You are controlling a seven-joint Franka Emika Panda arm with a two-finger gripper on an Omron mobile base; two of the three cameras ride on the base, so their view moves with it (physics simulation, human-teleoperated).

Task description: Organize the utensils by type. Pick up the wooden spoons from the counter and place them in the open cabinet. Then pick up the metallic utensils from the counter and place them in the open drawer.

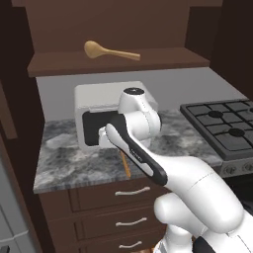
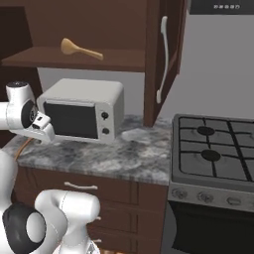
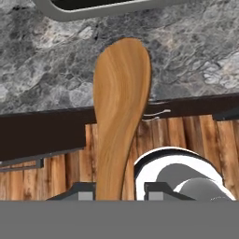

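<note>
Hand view shows a wooden spoon running up between the two finger tips, its oval bowl hanging over the marbled table edge; the jaws are closed on its handle. Below the spoon lie a dark drawer front and wooden floor planks. In the left base view the handle of this spoon sticks down beneath the wrist, over the table in front of the white microwave. A second wooden spoon lies on the shelf of the open cabinet above the microwave, bowl to the left. To the right of the table sits the black stove. Right base view shows the cabinet door swung open.
</note>
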